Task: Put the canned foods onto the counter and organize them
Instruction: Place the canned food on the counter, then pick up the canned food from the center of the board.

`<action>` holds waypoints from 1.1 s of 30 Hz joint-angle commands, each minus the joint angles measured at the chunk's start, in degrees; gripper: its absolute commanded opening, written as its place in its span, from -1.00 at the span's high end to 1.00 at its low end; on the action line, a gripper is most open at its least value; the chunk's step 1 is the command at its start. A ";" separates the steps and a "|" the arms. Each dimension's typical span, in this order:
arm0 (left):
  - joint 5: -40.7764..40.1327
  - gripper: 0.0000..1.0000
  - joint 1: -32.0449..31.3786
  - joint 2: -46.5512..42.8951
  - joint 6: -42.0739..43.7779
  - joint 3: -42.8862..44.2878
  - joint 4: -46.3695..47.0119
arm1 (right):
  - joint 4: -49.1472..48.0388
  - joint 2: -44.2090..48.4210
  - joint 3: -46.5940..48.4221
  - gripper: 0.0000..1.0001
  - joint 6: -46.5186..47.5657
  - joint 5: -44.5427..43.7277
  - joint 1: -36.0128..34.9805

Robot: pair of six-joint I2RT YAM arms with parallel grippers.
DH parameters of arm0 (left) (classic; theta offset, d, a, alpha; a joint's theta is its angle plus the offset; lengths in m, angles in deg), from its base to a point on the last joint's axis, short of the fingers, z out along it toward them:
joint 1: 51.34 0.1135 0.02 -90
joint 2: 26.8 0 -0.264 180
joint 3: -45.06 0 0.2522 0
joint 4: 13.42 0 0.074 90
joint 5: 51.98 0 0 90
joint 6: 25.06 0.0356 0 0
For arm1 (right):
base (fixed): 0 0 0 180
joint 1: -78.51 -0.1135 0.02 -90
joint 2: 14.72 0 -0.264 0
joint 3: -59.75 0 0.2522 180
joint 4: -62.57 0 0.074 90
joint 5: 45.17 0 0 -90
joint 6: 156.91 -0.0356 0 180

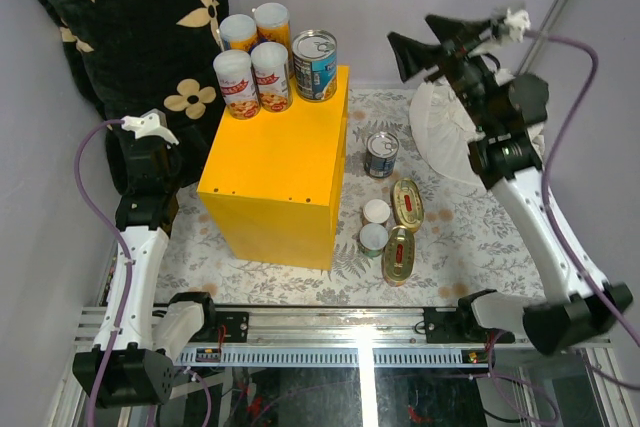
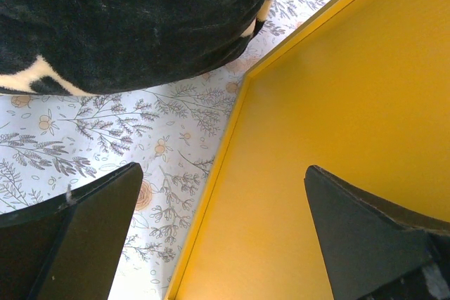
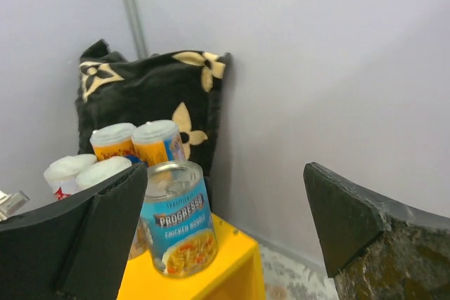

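Counter point(image 1: 275, 172), the yellow box, sat mid-table on the floral cloth point(image 1: 470, 237), with the black pillow point(image 1: 120, 17) behind its left side. On top were four slim white-lidded cans point(image 1: 252, 72) in a tight two-by-two block at the far edge, and one wide blue-labelled can point(image 1: 315, 65) just beside them on the right, so five were up. I'd judge they were packed to the back so the near part of the top was free for the rest. Five on the cloth right of the counter were not yet placed: a second wide can point(image 1: 381, 155), two short white-lidded cans point(image 1: 377, 211), all upright, and two oval gold tins point(image 1: 407, 204) lying flat. All were clustered near the box's right wall, probably because that is the right arm's side. That made ten in total. The right gripper point(image 3: 225, 170) hung high over the far right of the table, fingers spread wide with nothing between them. Its camera looked across at the cans on the counter. The left gripper point(image 2: 221, 173) was also spread wide and empty, low at the counter's left edge near the pillow. One finger was over the cloth and the other over yellow. Likely it was parked clear, since no loose can lay on its side. I could not tell whether that yellow was the box's top or its side.
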 commanded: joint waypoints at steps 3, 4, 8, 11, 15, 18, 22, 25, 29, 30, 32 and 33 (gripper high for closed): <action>3.03 -0.99 -0.38 -1.72 0.21 -0.43 1.61 | 3.43 13.68 -27.61 -0.99 -5.85 -27.68 -0.81; 3.29 -0.99 -0.47 -1.79 0.13 -0.43 1.68 | 2.66 14.75 -33.48 -0.99 -6.60 -30.75 -0.85; 3.92 -0.99 -1.06 -1.73 -0.10 -0.69 1.88 | 0.18 10.15 -46.36 -0.99 -5.13 -35.32 -1.19; 4.18 -0.99 -1.35 -1.79 -0.23 -0.74 1.90 | -2.45 4.56 -50.42 -0.99 -0.90 -37.05 -1.77; 4.10 -0.99 -1.37 -1.69 -0.38 -0.85 1.96 | -8.69 0.86 -52.33 -0.99 -1.54 -32.81 -1.73; 3.94 -0.99 -1.38 -1.60 -0.28 -0.89 1.88 | -11.46 -0.96 -51.62 -0.99 -1.18 -29.81 -1.78; 3.77 -0.99 -1.36 -1.43 -0.11 -1.00 1.90 | -10.70 -4.17 -48.44 -0.99 0.92 -21.81 -1.98; 4.14 -0.99 -1.37 -1.16 -0.03 -0.95 1.90 | -4.79 -7.73 -43.37 -0.99 4.12 -17.79 -2.42; 4.29 -0.99 -1.42 -0.91 0.03 -1.05 1.88 | 1.17 -12.26 -37.57 -0.99 6.70 -16.56 -2.45; 4.34 -0.99 -1.39 -0.93 0.03 -0.97 1.87 | 1.91 -13.18 -36.56 -0.99 7.07 -16.41 -2.48; 4.39 -0.99 -1.46 -0.87 0.12 -0.93 1.87 | 3.21 -14.87 -34.56 -0.99 7.60 -15.94 -2.46; 4.39 -0.99 -1.49 -0.85 0.13 -1.00 1.87 | 4.05 -15.71 -33.56 -0.99 7.92 -15.97 -2.42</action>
